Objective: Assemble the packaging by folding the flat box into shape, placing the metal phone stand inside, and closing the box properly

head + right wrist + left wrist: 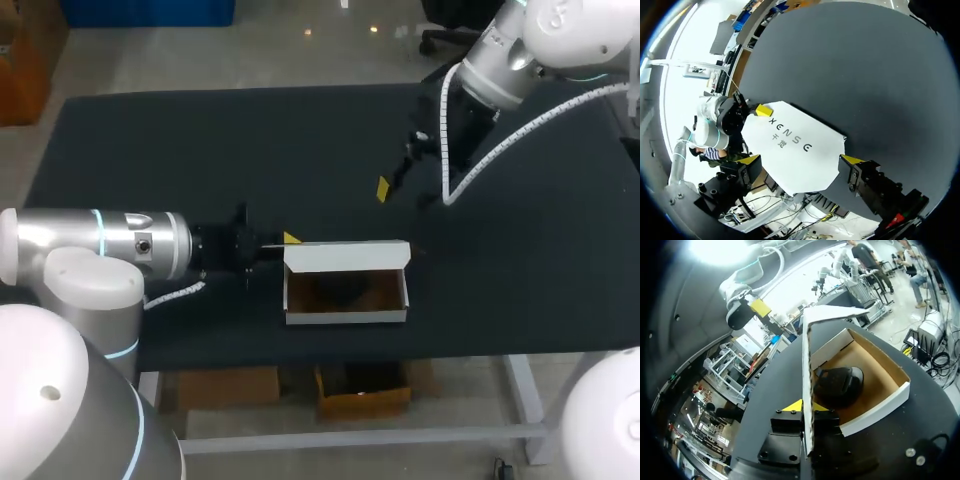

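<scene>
**Left arm clamps box lid with phone stand inside**

The open cardboard box [345, 315] lies at the near middle of the black bench [200, 150], and the dark metal phone stand [340, 290] rests on its brown floor. The white lid [345, 256] stands upright along the box's far side. The left arm [110, 245] comes in low from the left. The left jaws are closed on the lid's left end, one yellow tip against each face. The right arm [500, 65] hangs over the far right of the bench, well apart from the box. The right jaws are spread wide and hold nothing.
</scene>
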{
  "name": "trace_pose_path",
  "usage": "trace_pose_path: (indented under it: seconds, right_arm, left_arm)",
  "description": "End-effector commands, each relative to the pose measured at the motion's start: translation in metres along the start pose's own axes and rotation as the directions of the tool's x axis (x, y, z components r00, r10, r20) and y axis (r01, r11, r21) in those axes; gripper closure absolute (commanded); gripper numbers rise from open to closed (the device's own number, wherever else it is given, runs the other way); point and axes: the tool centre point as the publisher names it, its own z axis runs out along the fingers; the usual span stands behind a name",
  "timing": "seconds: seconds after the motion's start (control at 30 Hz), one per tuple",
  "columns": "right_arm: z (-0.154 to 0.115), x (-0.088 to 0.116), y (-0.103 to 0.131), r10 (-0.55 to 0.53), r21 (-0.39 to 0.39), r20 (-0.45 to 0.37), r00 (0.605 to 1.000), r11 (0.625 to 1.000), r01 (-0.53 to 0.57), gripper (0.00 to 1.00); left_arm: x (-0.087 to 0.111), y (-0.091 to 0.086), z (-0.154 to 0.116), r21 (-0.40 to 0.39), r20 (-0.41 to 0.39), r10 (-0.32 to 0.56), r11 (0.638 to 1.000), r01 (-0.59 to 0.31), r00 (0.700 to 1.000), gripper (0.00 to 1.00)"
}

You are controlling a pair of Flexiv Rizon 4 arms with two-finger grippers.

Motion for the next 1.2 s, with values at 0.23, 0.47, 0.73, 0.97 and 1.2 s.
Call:
trace_pose_path:
  seconds: [0.23, 0.47, 0.73, 0.97, 1.2]
  right_arm:
    - [0.009, -0.002, -0.018, 0.148, 0.049, -0.023, 0.989, 0.988, -0.146, 0.0]
    - [0.01, -0.001, -0.02, 0.15, 0.052, -0.023, 0.988, 0.988, -0.148, 0.0]
    - [0.01, -0.001, -0.02, 0.15, 0.052, -0.023, 0.988, 0.988, -0.148, 0.0]
    - [0.015, 0.008, -0.009, 0.33, 0.202, -0.049, 0.943, 0.928, -0.314, 0.0]
    - [0.017, 0.007, -0.02, 0.429, 0.234, -0.007, 0.903, 0.879, -0.416, 0.0]
  left_arm:
    - [0.009, -0.001, 0.005, -0.008, 0.053, 0.026, 1.0, -0.026, 0.998, 1.0]
    - [0.009, -0.001, 0.005, -0.008, 0.053, 0.026, 1.0, -0.026, 0.998, 1.0]
    - [0.009, -0.001, 0.005, -0.008, 0.053, 0.026, 1.0, -0.026, 0.998, 1.0]
    - [0.013, 0.0, 0.005, -0.01, 0.059, 0.052, 0.999, -0.052, 0.997, 1.0]
    - [0.021, 0.001, 0.005, -0.039, 0.105, 0.138, 0.99, -0.134, 0.985, 1.0]
